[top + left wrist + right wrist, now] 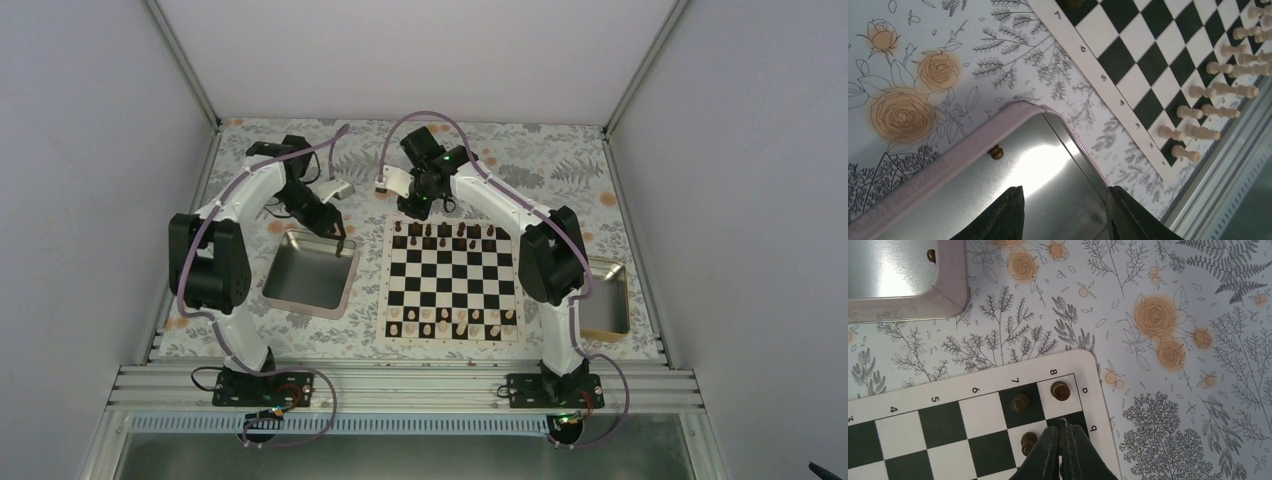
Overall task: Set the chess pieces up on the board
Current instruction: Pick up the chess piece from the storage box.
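One tiny chess piece (995, 151) lies by the rim of the tray (948, 161); likely light, rolls easily, best pinched mid-body. Left gripper (1064, 190) spread, right gripper (1064, 422) pressed together.

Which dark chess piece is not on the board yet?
The small dark piece inside the metal tray, against its rim near the left end effector. The other dark pieces visible stand on board squares.
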You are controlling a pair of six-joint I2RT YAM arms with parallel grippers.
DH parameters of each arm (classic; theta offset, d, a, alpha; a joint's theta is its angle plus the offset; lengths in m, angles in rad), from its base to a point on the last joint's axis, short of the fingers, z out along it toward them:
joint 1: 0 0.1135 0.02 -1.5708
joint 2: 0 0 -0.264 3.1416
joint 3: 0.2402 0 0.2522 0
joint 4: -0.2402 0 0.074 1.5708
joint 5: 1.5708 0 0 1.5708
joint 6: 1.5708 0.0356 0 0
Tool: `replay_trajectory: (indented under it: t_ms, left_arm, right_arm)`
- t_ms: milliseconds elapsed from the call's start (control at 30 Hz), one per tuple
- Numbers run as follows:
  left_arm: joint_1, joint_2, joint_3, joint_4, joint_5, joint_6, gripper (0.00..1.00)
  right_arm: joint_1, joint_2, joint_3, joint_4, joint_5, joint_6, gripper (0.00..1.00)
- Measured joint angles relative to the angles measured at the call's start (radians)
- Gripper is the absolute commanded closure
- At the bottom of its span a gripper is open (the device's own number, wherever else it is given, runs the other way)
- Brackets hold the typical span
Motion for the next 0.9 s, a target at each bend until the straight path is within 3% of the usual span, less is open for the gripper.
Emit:
replay_trajectory:
  t_ms: [200,333,700,800,833,900]
  left_arm:
    - [-0.008,0.082,0.0,0.069,-0.025,-0.051,0.61]
    - [-0.021,0.08,-0.028,0.122,-0.068,-0.096,0.52]
    - [-0.059,0.011,-0.123,0.188,-0.142,-0.187,0.52]
    - [-0.069,0.008,-0.14,0.206,-0.148,-0.201,0.74]
    - [-0.069,0.009,-0.145,0.211,-0.15,-0.207,0.74]
    - [-0.069,0.011,-0.153,0.22,-0.161,-0.217,0.62]
  right_arm:
    - [0.0,-0.002,-0.017,0.031,0.018,0.008,0.95]
    - [0.0,-0.002,-0.017,0.04,0.025,0.011,0.95]
    - [0.0,-0.002,-0.016,0.04,0.029,0.014,0.95]
    - [0.0,-0.002,-0.016,0.04,0.03,0.014,0.95]
    - [0.0,-0.001,-0.016,0.04,0.03,0.015,0.95]
    - [0.0,-0.001,-0.016,0.04,0.031,0.015,0.95]
